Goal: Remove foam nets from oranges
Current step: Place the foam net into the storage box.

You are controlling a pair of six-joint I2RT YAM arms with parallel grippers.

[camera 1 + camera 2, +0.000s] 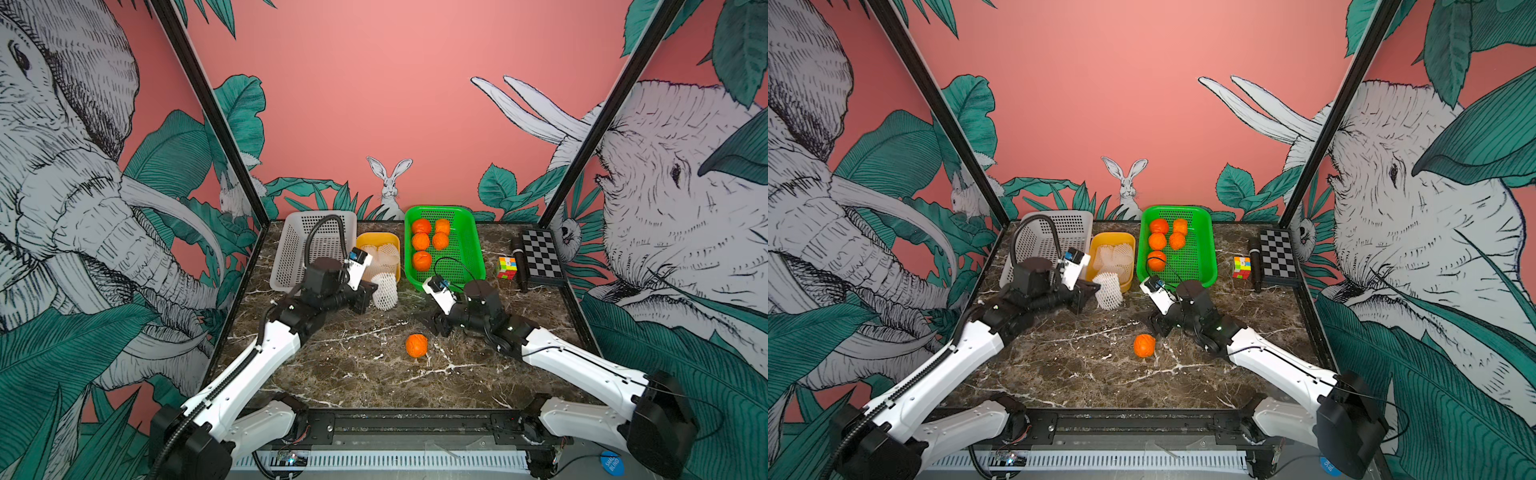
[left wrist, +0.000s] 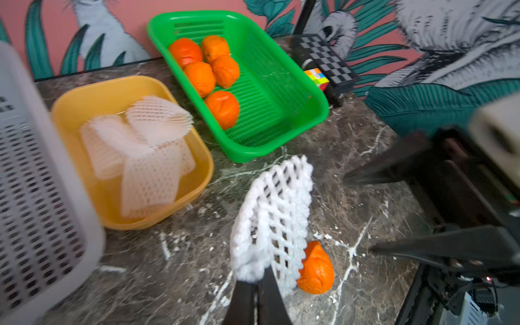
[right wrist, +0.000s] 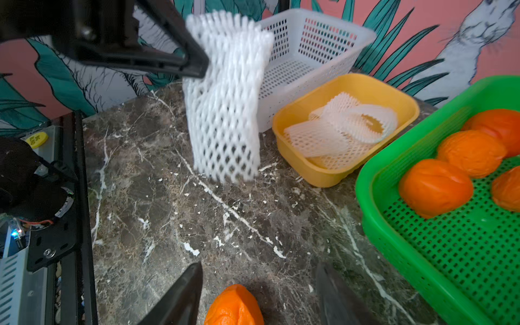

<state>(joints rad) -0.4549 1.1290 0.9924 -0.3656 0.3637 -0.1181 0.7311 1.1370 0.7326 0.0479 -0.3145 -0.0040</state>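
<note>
Bare orange, open marble around (net aloft)

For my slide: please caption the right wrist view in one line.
Left gripper holds an empty foam net; a bare orange lies by the open right gripper.

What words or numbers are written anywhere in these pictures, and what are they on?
"SMALL BLIND": it seems to read so, on the blue round sticker below the table's front edge.
Yellow round sticker on the frame: its print is too blurred to read.
No other readable writing shows.
</note>
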